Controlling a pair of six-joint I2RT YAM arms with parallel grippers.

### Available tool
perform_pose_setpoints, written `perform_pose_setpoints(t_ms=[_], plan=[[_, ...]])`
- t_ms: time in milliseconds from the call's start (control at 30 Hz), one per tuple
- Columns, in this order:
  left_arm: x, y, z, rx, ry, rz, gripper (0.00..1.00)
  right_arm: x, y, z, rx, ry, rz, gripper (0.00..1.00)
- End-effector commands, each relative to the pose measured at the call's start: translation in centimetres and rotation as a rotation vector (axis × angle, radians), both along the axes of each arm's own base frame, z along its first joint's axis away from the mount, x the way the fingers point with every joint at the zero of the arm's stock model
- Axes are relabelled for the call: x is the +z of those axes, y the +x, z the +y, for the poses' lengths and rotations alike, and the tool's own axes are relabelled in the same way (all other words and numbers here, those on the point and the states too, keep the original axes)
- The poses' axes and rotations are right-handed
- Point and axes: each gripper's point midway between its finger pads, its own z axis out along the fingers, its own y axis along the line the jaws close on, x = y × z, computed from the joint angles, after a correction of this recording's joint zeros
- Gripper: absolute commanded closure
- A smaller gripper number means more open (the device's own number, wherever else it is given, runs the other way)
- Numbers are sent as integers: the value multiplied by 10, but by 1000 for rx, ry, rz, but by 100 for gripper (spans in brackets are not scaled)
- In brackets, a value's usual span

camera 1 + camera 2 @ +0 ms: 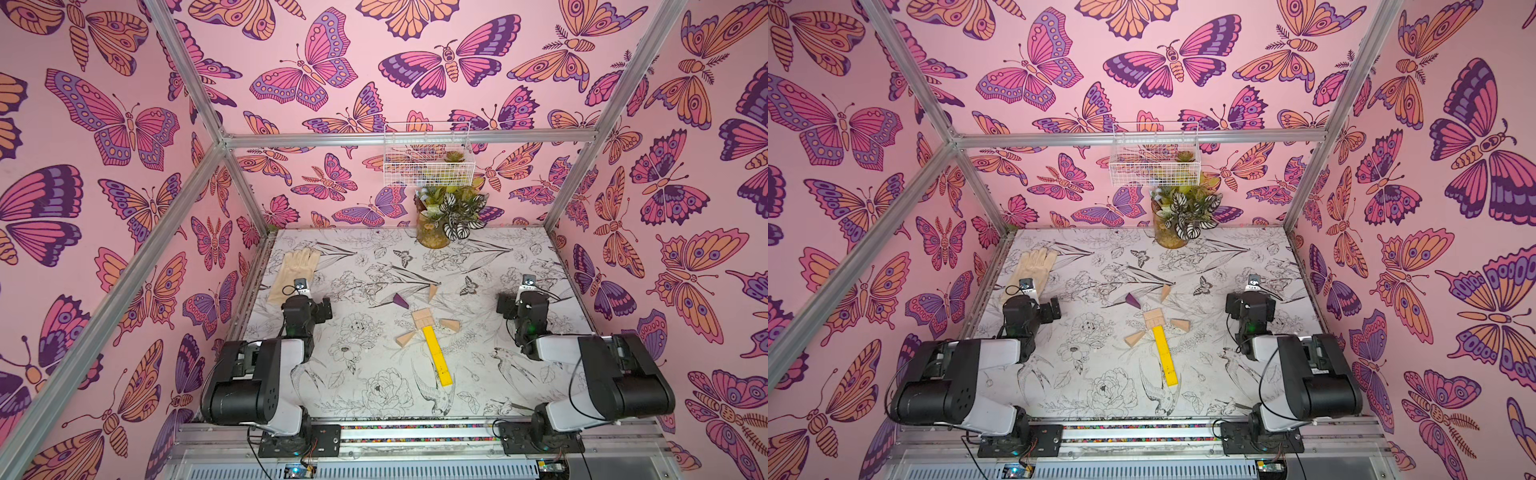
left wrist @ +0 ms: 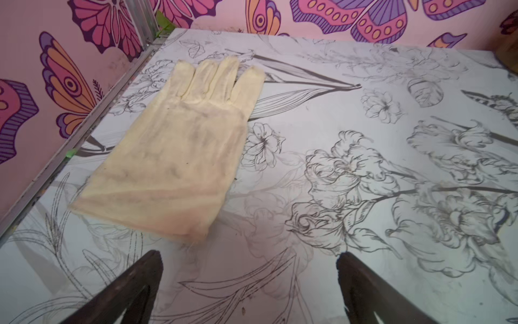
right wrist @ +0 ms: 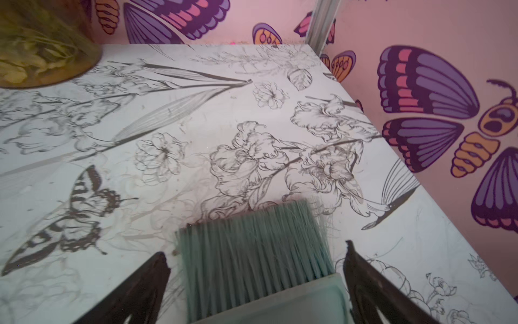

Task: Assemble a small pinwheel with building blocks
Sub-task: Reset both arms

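— What colours lay on the table (image 1: pixel 498 257)?
— A yellow bar (image 1: pixel 437 355), a beige square (image 1: pixel 423 320) at its far end, beige wedges (image 1: pixel 405 338) near that end, and one dark purple wedge (image 1: pixel 400 300) beyond it.
— And the rest?
— The table was white with grey flower sketches, the walls (image 1: pixel 374 83) pink with purple-and-orange butterflies, the glove (image 2: pixel 179 146) cream, the brush (image 3: pixel 252 246) pale teal.

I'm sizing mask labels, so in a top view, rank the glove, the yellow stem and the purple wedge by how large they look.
1. glove, largest even though its near end is partly hidden and it lies farther back
2. yellow stem, long but narrow
3. purple wedge, clearly smallest
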Motion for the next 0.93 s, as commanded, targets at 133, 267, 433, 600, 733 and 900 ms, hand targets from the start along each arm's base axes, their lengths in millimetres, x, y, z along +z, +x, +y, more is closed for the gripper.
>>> perform_pose_setpoints(t_ms=[133,267,433,600,733,900], plan=[[22,10,-3,-27,9,-118,0,26,14,7,36,49,-126,1],[23,9,-4,-27,17,-120,0,25,13,7,38,51,-110,1],[23,9,-4,-26,20,-123,0,25,13,7,38,51,-104,1],[22,12,-9,-53,23,-115,0,25,13,7,38,50,-105,1],[21,12,-10,-60,24,-110,0,25,13,7,38,50,-105,1],[22,11,-13,-72,29,-116,0,25,13,7,38,49,-107,1]])
